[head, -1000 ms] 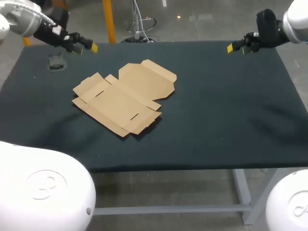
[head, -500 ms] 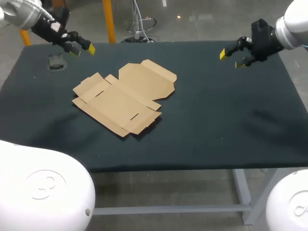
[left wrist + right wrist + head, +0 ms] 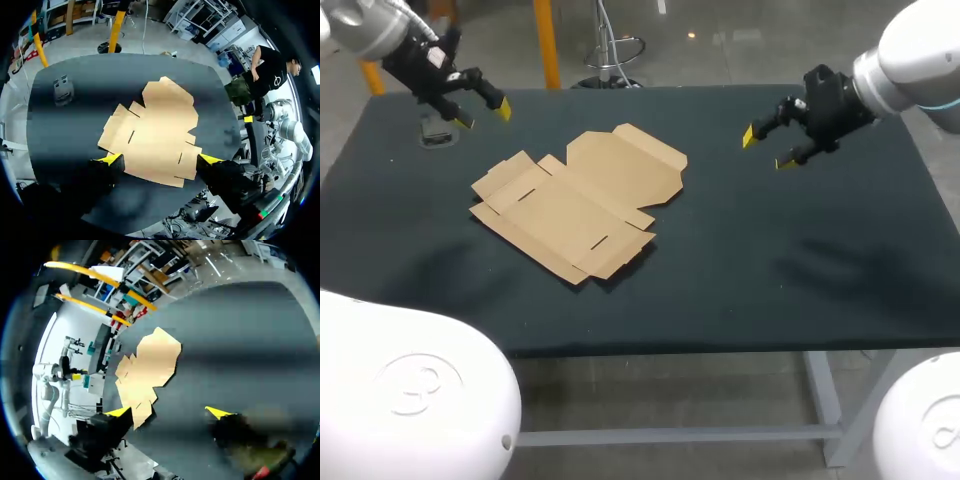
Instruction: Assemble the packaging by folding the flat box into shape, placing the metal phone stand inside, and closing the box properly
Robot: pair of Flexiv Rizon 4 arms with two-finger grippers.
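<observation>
While left claw (image 3: pixel 483 116), right claw (image 3: pixel 767 150) gape — flat box (image 3: pixel 575 200) lies diagonal, pointing far-right.

flat box (image 3: pixel 575 200): plain tan | table (image 3: pixel 790 270): dark charcoal | phone stand (image 3: pixel 438 131): grey | left pincer (image 3: pixel 484 115), right pincer (image 3: pixel 767 149): yellow tips

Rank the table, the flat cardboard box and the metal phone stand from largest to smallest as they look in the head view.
1. table, clearly largest
2. flat cardboard box
3. metal phone stand, smallest by far, near the far left corner
</observation>
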